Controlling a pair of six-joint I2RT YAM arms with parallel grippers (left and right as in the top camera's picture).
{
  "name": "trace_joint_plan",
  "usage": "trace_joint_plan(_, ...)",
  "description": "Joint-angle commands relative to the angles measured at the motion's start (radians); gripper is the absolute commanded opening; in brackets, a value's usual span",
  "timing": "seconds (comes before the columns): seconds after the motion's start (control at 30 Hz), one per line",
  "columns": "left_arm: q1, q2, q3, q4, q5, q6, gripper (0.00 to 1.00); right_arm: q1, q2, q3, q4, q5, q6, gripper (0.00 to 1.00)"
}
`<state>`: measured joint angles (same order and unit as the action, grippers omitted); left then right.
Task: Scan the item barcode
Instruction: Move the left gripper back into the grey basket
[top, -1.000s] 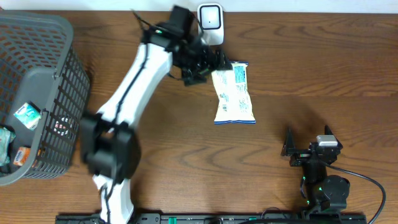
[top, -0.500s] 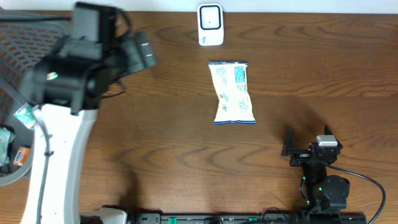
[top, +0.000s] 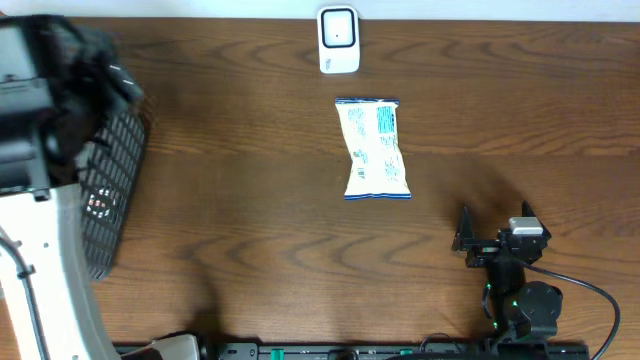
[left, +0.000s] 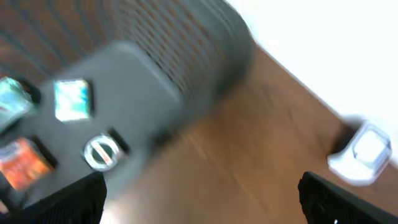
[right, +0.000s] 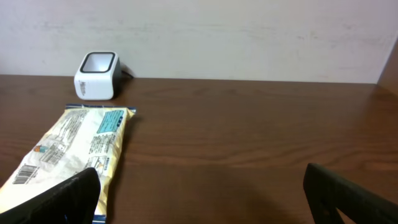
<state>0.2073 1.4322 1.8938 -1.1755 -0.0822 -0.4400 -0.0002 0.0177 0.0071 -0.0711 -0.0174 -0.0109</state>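
Observation:
The item, a white and blue snack packet (top: 376, 150), lies flat on the table a little in front of the white scanner (top: 339, 40). In the right wrist view the packet (right: 68, 152) shows its printed side, with a barcode (right: 22, 176) at its near end, and the scanner (right: 96, 74) stands behind it. My left gripper (left: 202, 202) is open and empty, blurred, above the basket's edge at the far left. My right gripper (right: 202, 199) is open and empty, low over the table to the right of the packet.
A grey plastic basket (top: 110, 190) stands at the left edge. It holds a teal packet (left: 71, 99), an orange one (left: 25, 162) and a round thing (left: 99, 152). The left arm (top: 40, 200) covers most of the basket from above. The right arm's base (top: 525, 300) sits at the front right.
The left arm has swung from beside the scanner and packet far to the left, over the basket. The packet stays flat where it was. The right arm has not moved.

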Motion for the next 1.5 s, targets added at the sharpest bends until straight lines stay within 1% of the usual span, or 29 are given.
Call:
trace_joint_plan(0.0,0.114,-0.030,0.011,0.047,-0.017,0.010,0.98,0.008,-0.004,-0.002,-0.005,0.008,0.010,0.99)
trace_joint_plan(0.07,0.186,-0.029,0.011,0.065,-0.025,0.010,0.98,0.008,-0.004,-0.002,-0.004,0.008,0.010,0.99)
trace_joint_plan(0.13,0.250,-0.019,0.010,0.064,-0.066,0.009,0.98,0.008,-0.004,-0.002,-0.004,0.008,0.010,0.99)
trace_joint_plan(0.3,0.394,0.028,-0.026,0.025,-0.159,0.009,0.98,0.008,-0.004,-0.002,-0.004,0.008,0.010,0.99)
trace_joint_plan(0.53,0.507,0.150,-0.053,0.024,-0.179,-0.010,0.98,0.008,-0.004,-0.002,-0.005,0.008,0.010,0.99)
trace_joint_plan(0.63,0.521,0.214,-0.053,0.008,-0.202,-0.010,0.98,0.008,-0.004,-0.002,-0.004,0.008,0.010,0.99)
trace_joint_plan(0.8,0.520,0.340,-0.055,-0.021,-0.309,-0.003,0.98,0.008,-0.004,-0.002,-0.004,0.008,0.010,0.99)
trace_joint_plan(0.97,0.520,0.455,-0.065,-0.011,-0.420,0.095,0.98,0.008,-0.004,-0.002,-0.004,0.008,0.010,0.99)
trace_joint_plan(1.07,0.523,0.519,-0.071,-0.008,-0.459,0.144,0.98,0.008,-0.004,-0.002,-0.004,0.008,0.010,0.99)
trace_joint_plan(1.13,0.523,0.563,-0.072,-0.005,-0.461,0.212,0.98,0.008,-0.004,-0.002,-0.004,0.008,0.010,0.99)
trace_joint_plan(1.23,0.520,0.607,-0.075,0.000,-0.457,0.251,0.98,0.008,-0.004,-0.002,-0.004,0.008,0.010,0.99)
trace_joint_plan(1.47,0.518,0.620,-0.163,0.105,-0.453,0.371,0.98,0.008,-0.004,-0.002,-0.004,0.008,0.010,0.99)
